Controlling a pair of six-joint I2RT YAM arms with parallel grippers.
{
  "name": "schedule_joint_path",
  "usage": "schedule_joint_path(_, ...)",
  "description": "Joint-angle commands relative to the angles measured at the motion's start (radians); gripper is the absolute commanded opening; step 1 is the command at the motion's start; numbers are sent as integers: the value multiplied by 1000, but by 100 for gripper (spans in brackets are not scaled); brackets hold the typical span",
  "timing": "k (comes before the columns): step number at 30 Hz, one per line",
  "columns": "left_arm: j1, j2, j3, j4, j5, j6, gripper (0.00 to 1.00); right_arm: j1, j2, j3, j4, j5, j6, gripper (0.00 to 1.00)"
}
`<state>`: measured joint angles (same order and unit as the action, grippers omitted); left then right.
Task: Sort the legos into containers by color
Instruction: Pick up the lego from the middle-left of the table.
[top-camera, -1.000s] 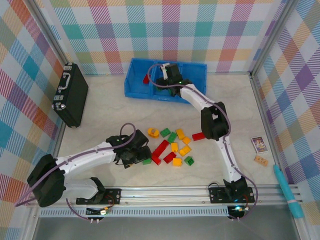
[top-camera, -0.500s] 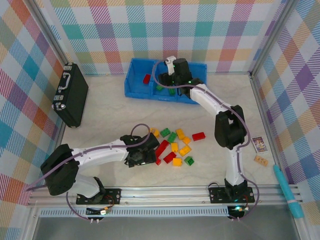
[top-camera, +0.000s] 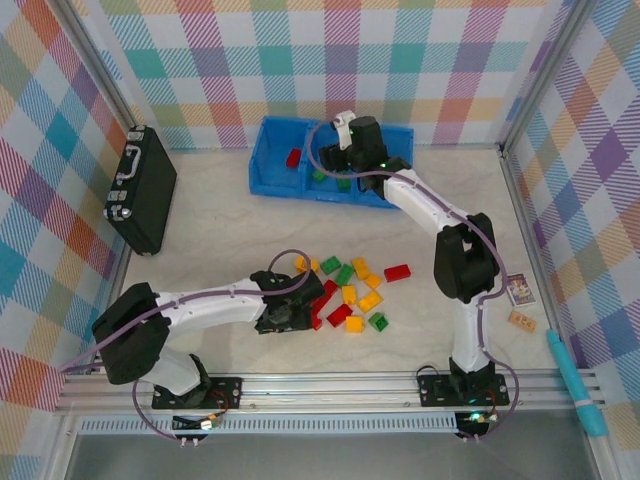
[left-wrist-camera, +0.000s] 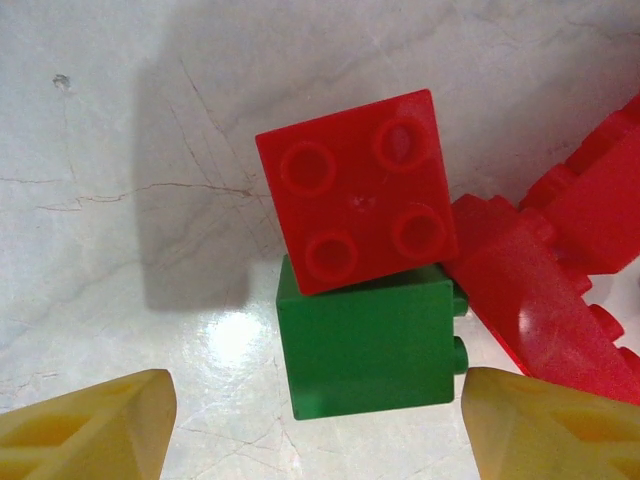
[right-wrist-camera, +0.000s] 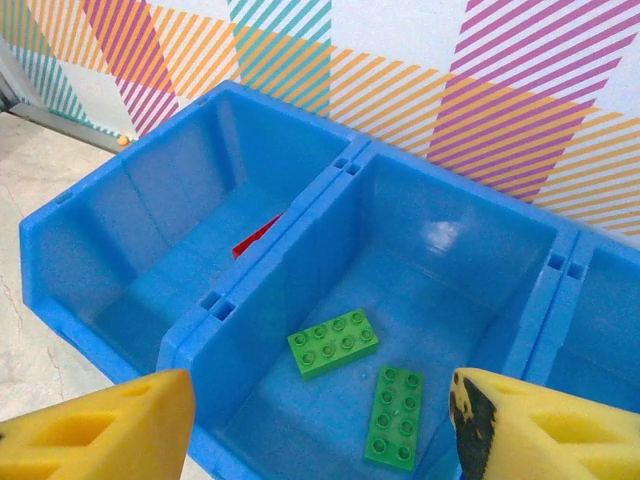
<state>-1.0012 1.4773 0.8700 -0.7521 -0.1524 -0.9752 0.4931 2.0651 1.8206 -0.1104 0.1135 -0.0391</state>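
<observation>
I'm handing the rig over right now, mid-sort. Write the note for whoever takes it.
Left gripper: open, fingers either side of a green brick with a red square brick against it; nothing gripped.
Right gripper: open, empty, above the middle compartment of the bin.
Done: one red brick in the left compartment, two green bricks in the middle.
Left: the pile of red, green and yellow bricks on the table. Right compartment mostly hidden.
</observation>
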Motion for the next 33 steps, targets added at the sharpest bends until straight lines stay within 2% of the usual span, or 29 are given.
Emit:
schedule_joint_path(1, -14, 25, -7, 6, -25, 10, 75, 5, -51, 0, 15, 21, -11, 69)
schedule_joint_path(13, -16, 98, -12, 80, -16, 13, 70, 5, -60, -14, 10, 44, -41, 70)
schedule_joint_path(26, -16, 94, -31, 64, -16, 13, 45, 5, -94, -68, 21, 66, -50, 70)
schedule_joint_path(33, -16, 41, -12, 7, -55, 26, 36, 6, -266, -270, 43, 113, -29, 71)
